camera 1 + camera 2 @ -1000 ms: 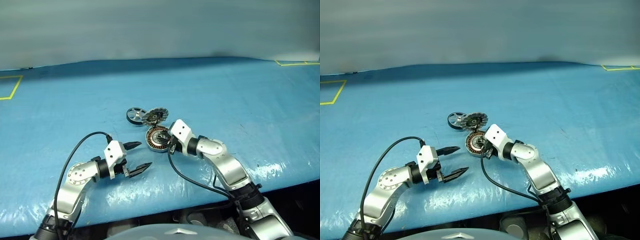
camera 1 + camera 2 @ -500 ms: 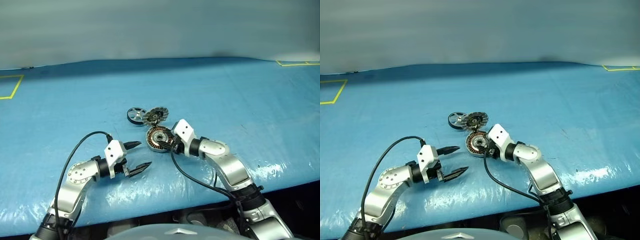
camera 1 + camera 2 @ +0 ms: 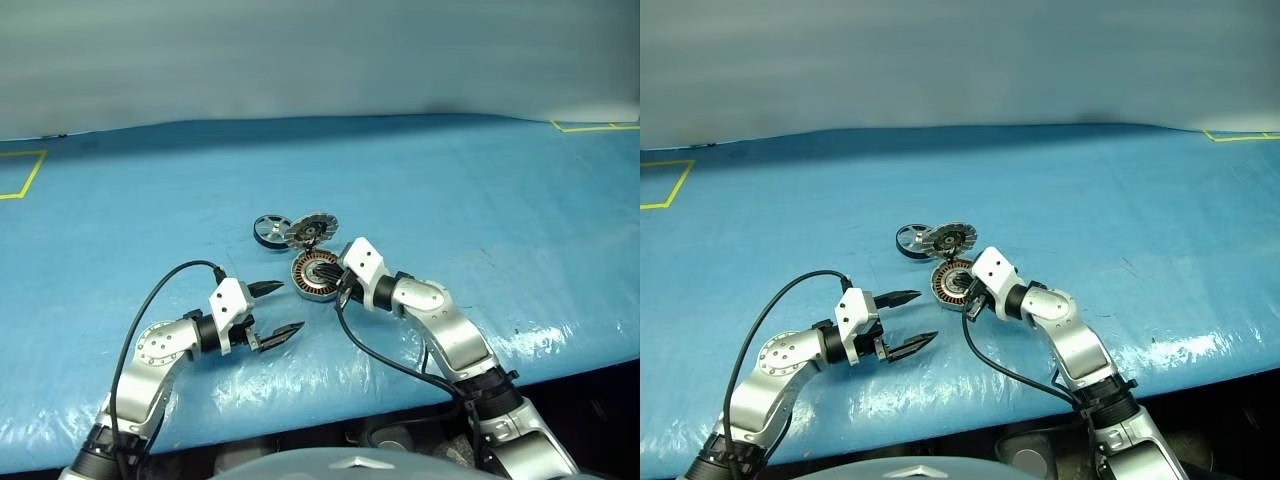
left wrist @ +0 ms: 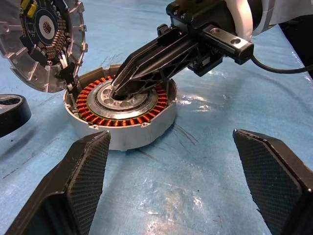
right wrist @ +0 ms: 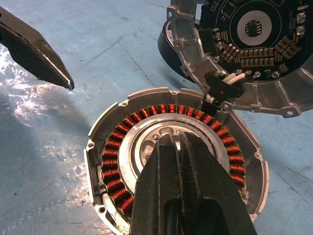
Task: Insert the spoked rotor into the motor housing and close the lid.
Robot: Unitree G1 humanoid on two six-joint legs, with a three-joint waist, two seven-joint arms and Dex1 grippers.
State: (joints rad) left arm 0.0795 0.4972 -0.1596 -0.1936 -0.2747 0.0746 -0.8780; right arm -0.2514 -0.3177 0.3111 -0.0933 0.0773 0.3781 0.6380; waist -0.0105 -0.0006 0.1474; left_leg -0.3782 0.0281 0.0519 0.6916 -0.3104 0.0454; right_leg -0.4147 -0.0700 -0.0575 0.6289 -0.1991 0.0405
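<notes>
1. the motor housing [image 4: 122,115] is lying flat on the blue table cover [image 3: 500,200], its ring of copper-brown windings facing up around a silver hub.
2. the right gripper [image 4: 117,90] is reaching down over the housing with its two black fingers clenched together, the tips sitting at the silver hub inside the winding ring; nothing is showing between the fingers.
3. the lid [image 5: 249,44] is standing tilted against the far edge of the housing, touching it at the rim, its inner face with the circuit parts and the ring of small blocks turned toward the right wrist camera.
4. a short black and white wire [image 5: 222,85] is running from the lid's lower edge to the rim of the housing.
5. the spoked rotor [image 3: 271,229] is lying on the cover just beyond the lid and to its left, partly hidden behind it in the right wrist view, and neither gripper is touching it.
6. the left gripper [image 3: 275,310] is hovering just above the cover near the housing, on the robot's left of it, its fingers spread wide and released, with nothing between them.
7. the left fingertips [image 5: 46,63] are pointing toward the housing but standing apart from it.
8. yellow tape lines [image 3: 25,180] are marking the cover at the far left and far right edges.
</notes>
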